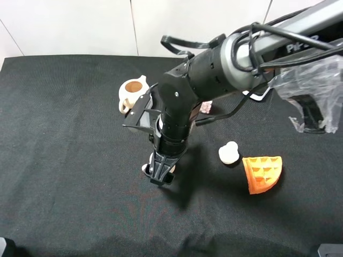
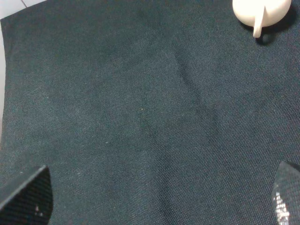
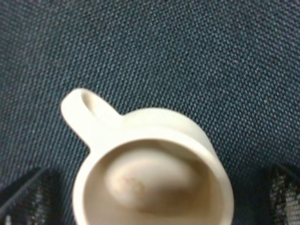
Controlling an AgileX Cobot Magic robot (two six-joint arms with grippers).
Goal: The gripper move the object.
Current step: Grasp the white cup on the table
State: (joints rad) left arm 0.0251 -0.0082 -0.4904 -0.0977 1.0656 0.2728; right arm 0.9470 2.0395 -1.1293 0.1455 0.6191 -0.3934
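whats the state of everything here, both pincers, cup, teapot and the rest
right pincer: open, straddling the cup, not closed on it
left pincer: open, holding nothing
cup: upright on the cloth, empty
teapot: upright, no lid on
orange waffle wedge: lying flat
white blob: resting on the cloth, not held
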